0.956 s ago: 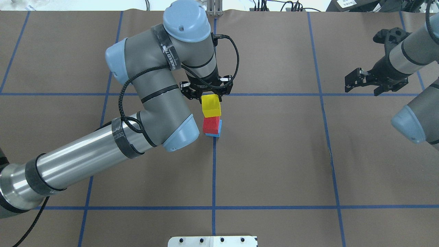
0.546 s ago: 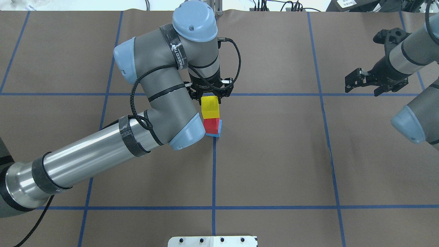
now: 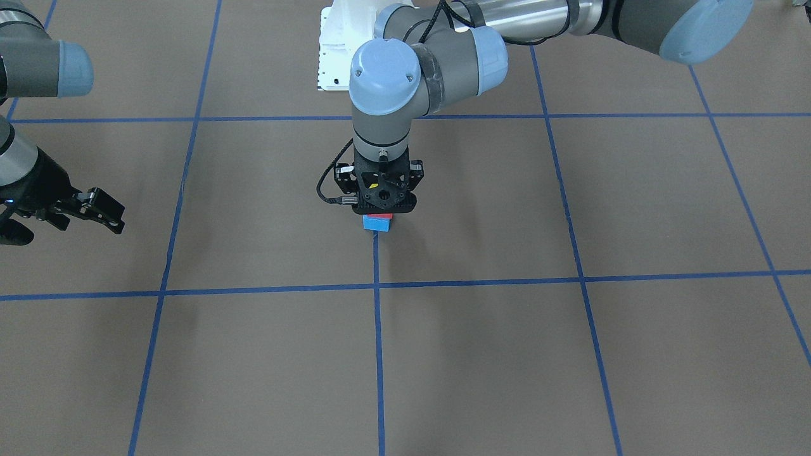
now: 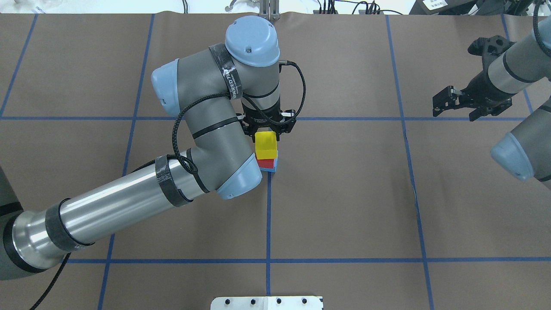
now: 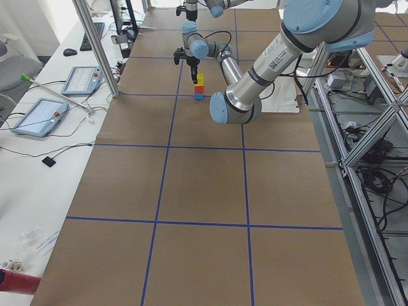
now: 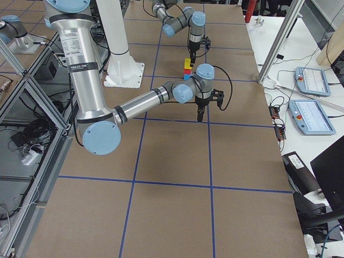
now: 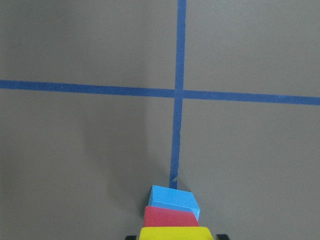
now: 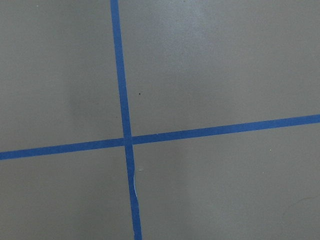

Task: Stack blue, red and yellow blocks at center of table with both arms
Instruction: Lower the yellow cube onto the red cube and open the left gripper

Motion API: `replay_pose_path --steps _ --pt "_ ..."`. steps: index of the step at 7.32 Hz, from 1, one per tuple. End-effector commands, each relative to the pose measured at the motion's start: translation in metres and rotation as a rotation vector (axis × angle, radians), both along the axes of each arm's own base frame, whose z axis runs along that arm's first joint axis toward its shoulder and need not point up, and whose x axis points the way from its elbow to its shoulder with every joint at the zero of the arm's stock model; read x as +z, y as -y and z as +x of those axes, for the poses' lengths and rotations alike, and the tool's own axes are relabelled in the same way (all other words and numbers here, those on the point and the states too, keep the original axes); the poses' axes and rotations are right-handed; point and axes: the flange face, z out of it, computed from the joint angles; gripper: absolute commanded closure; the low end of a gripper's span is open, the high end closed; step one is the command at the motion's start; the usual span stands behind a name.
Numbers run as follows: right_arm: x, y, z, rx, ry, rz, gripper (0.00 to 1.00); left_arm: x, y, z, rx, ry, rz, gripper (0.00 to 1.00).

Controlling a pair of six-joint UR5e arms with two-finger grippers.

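A red block (image 4: 265,163) sits on a blue block (image 4: 273,167) on a tape line in the middle of the table (image 4: 344,193). My left gripper (image 4: 266,137) points straight down, shut on the yellow block (image 4: 266,146) directly over the red one. I cannot tell whether yellow touches red. The left wrist view shows blue (image 7: 172,199), red (image 7: 170,216) and yellow (image 7: 175,233) lined up. From the front the left gripper (image 3: 378,204) hides the yellow block above the red (image 3: 378,217) and blue (image 3: 377,225) blocks. My right gripper (image 4: 457,108) hangs open and empty far to the right.
The white pedestal base (image 4: 267,302) is at the near table edge. Blue tape lines (image 4: 268,215) divide the brown surface into squares. The left arm's wrist joint is just left of the stack. The right wrist view shows only a bare tape crossing (image 8: 127,140).
My left arm has moved toward the stack and lowered the yellow block closer over the red one. The right arm has stayed still.
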Motion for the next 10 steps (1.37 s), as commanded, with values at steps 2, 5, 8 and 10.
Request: replay_pose_path --steps 2,5,8,10 --pt "0.0002 -0.0001 0.0 0.001 0.0 -0.001 0.0 -0.0013 -0.0015 -0.0003 0.003 0.003 -0.002 1.0" --pt "0.0001 -0.0002 -0.0001 0.0 0.001 -0.002 0.0 -0.0002 -0.0015 -0.002 0.0 0.016 0.003 1.0" --pt "-0.0014 -0.0002 0.001 0.002 0.003 0.001 0.0 -0.002 -0.0003 -0.0033 0.008 0.018 0.043 1.0" --pt "-0.0028 -0.0006 0.0012 0.002 0.004 0.003 0.0 0.0012 0.0 -0.0031 0.01 0.022 0.046 1.0"
